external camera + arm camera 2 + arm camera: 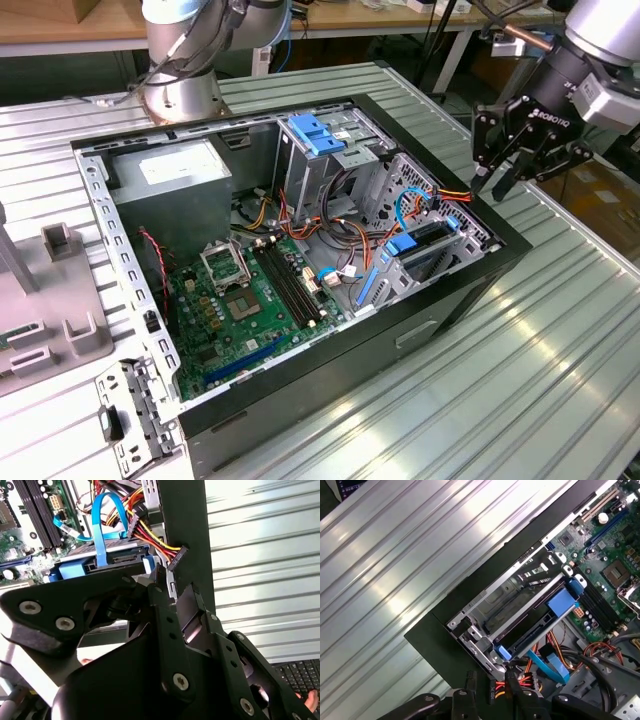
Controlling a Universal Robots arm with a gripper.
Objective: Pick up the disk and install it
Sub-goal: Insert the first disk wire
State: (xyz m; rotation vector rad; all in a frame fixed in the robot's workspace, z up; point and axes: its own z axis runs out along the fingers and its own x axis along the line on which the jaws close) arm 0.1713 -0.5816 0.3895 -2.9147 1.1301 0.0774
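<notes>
Gripper (518,172) open and empty, above the case's (480,290) edge; disk (432,250) sits in its bay on edge, long axis at right angles to that case wall.

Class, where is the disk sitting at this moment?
In the exterior view the disk sits in the drive bay at the open computer case's right end, among cables, below the end effector hovering above the case's rim.

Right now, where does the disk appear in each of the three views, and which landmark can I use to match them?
Exterior view: the disk sits in the drive cage, at the computer case's end towards the exterior view's right.
Second wrist view: the disk shows its blue rail, under the cables.
First wrist view: the disk is seen edge-on, inside the cage.
Shared landmark: the blue flat cable next to it.
</notes>
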